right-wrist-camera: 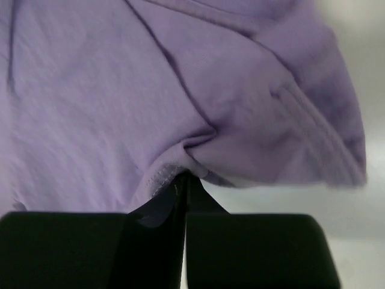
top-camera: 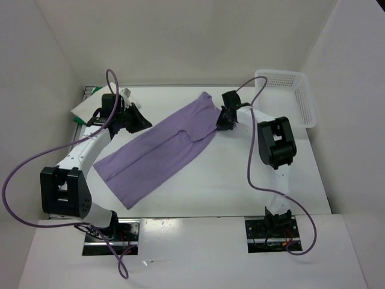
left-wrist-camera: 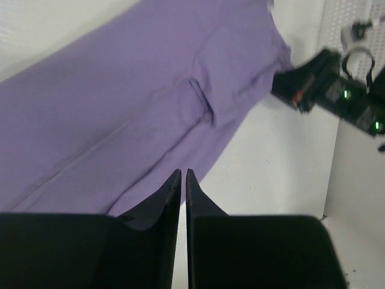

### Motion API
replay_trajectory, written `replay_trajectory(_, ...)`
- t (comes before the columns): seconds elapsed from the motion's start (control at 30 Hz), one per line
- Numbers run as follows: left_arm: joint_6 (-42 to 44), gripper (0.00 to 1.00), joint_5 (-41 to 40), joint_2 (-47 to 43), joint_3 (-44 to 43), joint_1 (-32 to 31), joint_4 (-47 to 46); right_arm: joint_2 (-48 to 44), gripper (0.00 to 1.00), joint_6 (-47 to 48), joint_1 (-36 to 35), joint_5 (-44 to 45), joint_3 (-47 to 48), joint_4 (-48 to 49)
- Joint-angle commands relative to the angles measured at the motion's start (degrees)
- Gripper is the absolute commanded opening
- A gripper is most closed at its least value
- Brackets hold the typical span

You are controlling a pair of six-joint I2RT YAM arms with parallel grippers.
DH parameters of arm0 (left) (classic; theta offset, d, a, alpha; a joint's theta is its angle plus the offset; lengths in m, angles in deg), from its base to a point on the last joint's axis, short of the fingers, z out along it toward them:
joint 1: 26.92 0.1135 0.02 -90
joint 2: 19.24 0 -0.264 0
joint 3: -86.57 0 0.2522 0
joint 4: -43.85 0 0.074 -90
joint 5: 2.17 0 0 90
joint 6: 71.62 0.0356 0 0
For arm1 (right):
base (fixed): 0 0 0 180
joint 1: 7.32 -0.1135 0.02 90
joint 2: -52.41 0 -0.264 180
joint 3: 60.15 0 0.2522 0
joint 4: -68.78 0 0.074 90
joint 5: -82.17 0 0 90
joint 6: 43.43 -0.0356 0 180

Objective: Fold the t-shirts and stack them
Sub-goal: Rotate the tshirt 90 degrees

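The lavender t-shirt (top-camera: 162, 147) lies flat in a long diagonal band across the table, folded lengthwise. My right gripper (top-camera: 221, 124) is at its far right edge, shut on a pinch of the hem (right-wrist-camera: 165, 174), with the cloth bunched at the fingertips (right-wrist-camera: 185, 176). My left gripper (top-camera: 146, 123) hovers over the shirt's left edge. Its jaws (left-wrist-camera: 183, 173) stand together with only a hairline slit and nothing between them. Behind the left arm, at the back left, lie a white t-shirt (top-camera: 84, 108) and a bit of a green t-shirt (top-camera: 77, 121), both mostly hidden.
A white lattice basket (top-camera: 289, 96) stands at the back right, beside the right arm's elbow (top-camera: 275, 141). White walls close in the table on three sides. Both arm bases and their purple cables sit at the near edge.
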Motion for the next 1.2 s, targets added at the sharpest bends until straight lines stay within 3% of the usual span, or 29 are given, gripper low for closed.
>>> replay_trajectory(0.0,1.19,0.12,2.39,-0.38,0.59,-0.38,-1.48,9.36,0.00,0.70,-0.16,0.21,13.75,-2.68)
replay_trajectory(0.17,-0.65,0.14,2.39,1.63,-2.04,-1.44,-1.48,22.38,0.00,0.70,-0.16,-2.70,42.72,-11.65)
replay_trajectory(0.23,-0.66,0.15,2.91,2.60,-3.71,-2.05,-1.48,21.27,0.09,1.93,-1.21,-2.70,46.12,-14.82)
replay_trajectory(0.3,-1.27,0.16,2.91,3.39,-6.25,-2.94,-1.48,14.60,0.19,4.29,-2.00,-3.22,42.73,-14.84)
replay_trajectory(0.33,-1.27,0.16,2.30,3.92,-6.79,-3.63,-1.48,11.18,0.27,4.31,-2.88,-3.83,34.96,-12.57)
replay_trajectory(0.47,-1.27,0.16,0.89,3.93,-6.10,-3.64,-1.48,-9.10,0.41,3.17,-7.79,-9.98,10.85,-4.39)
replay_trajectory(0.53,-0.66,0.16,-1.90,3.93,-4.26,-3.64,-0.87,-13.97,0.52,-1.39,-13.68,-13.14,-2.21,2.34)
replay_trajectory(0.63,0.14,0.23,-2.63,1.39,-1.10,-3.03,-0.25,-20.40,0.56,-10.59,-23.40,-14.39,-14.37,10.36)
replay_trajectory(0.77,0.14,0.28,-3.33,-1.51,3.04,-2.50,-0.25,-17.79,0.57,-19.15,-32.14,-13.86,-18.02,19.24)
replay_trajectory(0.87,0.14,0.29,-3.33,-2.83,3.92,-2.50,0.98,-14.97,0.57,-22.75,-35.57,-13.86,-18.03,20.15)
replay_trajectory(1.03,0.75,0.42,-3.85,-4.50,3.92,-2.50,0.98,-12.24,0.53,-27.24,-36.90,-10.79,-20.13,22.43)
replay_trajectory(1.17,0.75,0.45,-3.85,-5.83,5.85,-2.50,1.51,-8.46,0.47,-29.88,-36.90,-9.47,-20.58,23.92)
